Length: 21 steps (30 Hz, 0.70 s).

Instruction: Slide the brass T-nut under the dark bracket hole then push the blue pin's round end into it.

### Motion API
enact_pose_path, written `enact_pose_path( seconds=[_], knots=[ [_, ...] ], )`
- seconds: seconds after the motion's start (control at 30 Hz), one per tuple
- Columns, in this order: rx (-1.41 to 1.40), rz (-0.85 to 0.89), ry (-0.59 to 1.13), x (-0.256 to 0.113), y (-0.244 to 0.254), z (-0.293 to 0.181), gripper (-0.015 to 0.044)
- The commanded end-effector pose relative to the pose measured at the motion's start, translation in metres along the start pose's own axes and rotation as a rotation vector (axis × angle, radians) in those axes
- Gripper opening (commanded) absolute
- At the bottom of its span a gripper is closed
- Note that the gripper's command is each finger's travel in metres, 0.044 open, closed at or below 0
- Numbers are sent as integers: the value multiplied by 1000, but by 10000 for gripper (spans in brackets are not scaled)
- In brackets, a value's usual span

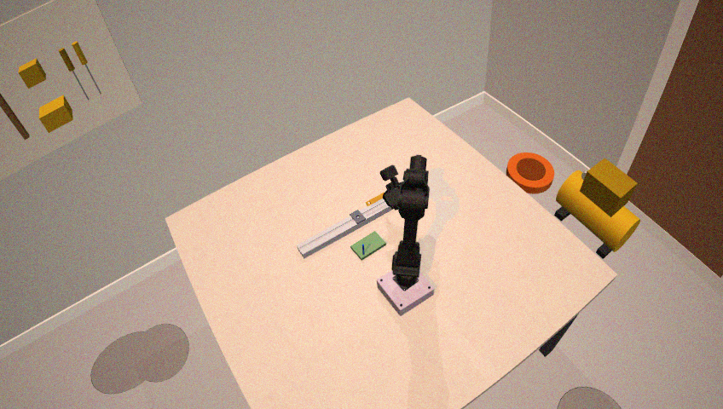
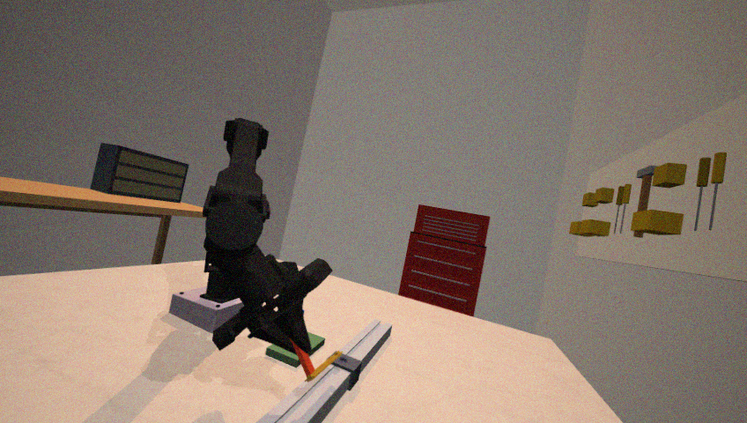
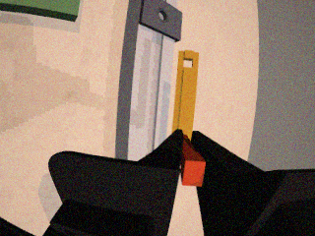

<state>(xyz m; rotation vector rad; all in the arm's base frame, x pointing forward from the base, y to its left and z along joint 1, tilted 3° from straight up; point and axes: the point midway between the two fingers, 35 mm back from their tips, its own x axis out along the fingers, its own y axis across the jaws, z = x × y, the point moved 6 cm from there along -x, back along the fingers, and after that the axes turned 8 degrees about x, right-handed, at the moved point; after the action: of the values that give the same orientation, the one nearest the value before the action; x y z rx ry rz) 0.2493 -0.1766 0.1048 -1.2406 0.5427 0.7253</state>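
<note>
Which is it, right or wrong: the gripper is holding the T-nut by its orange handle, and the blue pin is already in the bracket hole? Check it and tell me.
Wrong about the blue pin: it is at the green tray, as the top view shows. The gripper does hold the T-nut by its orange handle.

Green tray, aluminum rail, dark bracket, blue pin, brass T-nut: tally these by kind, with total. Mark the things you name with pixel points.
Tray [image 1: 373,243] [image 2: 283,357] [image 3: 41,7]: 1
Rail [image 1: 329,237] [image 2: 369,337] [image 3: 143,88]: 1
Bracket [image 1: 354,218] [image 2: 352,364] [image 3: 169,27]: 1
Pin [image 1: 363,249]: 1
T-nut [image 1: 374,198] [image 2: 324,365] [image 3: 186,103]: 1
Total: 5
</note>
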Motion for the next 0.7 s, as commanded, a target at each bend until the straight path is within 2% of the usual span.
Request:
enact_pose_path(
  seconds=[0.0,0.67],
  knots=[
    [2,4,-10,5,7,-1,-150],
    [2,4,-13,16,18,-5,-150]
  ],
)
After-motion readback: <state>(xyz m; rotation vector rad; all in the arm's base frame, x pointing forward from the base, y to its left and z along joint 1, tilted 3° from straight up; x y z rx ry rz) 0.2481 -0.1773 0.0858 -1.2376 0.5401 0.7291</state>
